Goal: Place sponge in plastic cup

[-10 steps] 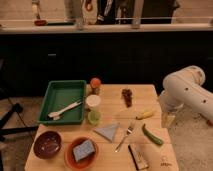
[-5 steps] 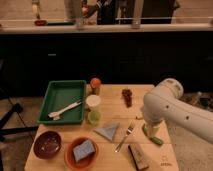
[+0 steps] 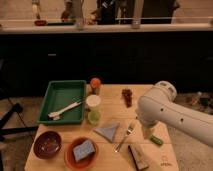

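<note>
The sponge (image 3: 84, 149), a small blue-grey block, lies on an orange plate (image 3: 70, 158) at the table's front left. The plastic cup (image 3: 93, 117) is short and light green and stands just in front of a taller white cup (image 3: 93, 102) near the table's middle. My white arm (image 3: 167, 114) reaches in from the right over the right half of the table. My gripper (image 3: 146, 134) hangs at its lower end, right of a fork (image 3: 125, 136), well to the right of the cup and the sponge. It holds nothing that I can see.
A green tray (image 3: 56, 94) holding a white utensil is at the back left. An orange-capped jar (image 3: 95, 85), a brown bowl (image 3: 47, 145), a flat grey-blue triangle (image 3: 108, 132), a dark-and-tan block (image 3: 138, 156), a green item (image 3: 156, 140) and a dark item (image 3: 127, 95) lie around.
My arm has swung left from the table's right edge to over its right half and now covers the yellow item. The sponge and the cups have not moved.
</note>
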`<state>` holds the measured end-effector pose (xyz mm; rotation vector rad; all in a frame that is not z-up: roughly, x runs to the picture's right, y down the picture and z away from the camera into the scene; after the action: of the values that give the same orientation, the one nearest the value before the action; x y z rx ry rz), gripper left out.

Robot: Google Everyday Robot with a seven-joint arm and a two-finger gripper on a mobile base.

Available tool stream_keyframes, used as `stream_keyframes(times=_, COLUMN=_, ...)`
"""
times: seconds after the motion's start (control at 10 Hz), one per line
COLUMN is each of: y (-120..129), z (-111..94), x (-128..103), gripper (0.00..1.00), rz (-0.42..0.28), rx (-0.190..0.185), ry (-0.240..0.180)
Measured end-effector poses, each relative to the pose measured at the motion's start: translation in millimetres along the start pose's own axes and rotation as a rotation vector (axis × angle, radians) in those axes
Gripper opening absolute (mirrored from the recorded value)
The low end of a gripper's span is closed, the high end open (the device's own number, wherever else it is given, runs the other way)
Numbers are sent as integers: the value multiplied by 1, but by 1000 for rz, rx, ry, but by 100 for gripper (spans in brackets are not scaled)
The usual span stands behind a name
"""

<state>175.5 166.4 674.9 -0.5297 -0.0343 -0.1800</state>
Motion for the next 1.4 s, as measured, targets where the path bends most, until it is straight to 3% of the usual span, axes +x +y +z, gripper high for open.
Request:
stream_keyframes(times=0.2, y=0, z=0, x=0, gripper=80, rz=3, rx=0, ry=-6)
stream_keyframes(times=0.4, y=-2, z=6, x=-6, gripper=80, rz=-7, rx=4, ry=-96)
stream_keyframes(times=0.6, y=-3, z=13, x=-30, gripper=80, rz=-39, rx=-5, ry=-287)
stream_keyframes(times=0.8, y=-7, z=19, x=-66, gripper=80, rz=-88, rx=-19, ry=-426)
stream_keyframes(times=1.0, y=-3, z=27, x=-104, gripper=80, rz=-143, rx=-35, ry=-487)
stream_keyframes(times=1.2, y=1, z=31, x=-138, gripper=80, rz=-188, rx=-53, ry=-501)
stream_keyframes(times=1.4, y=2, z=32, x=-139, gripper=80, rz=-190, rx=-55, ry=-500)
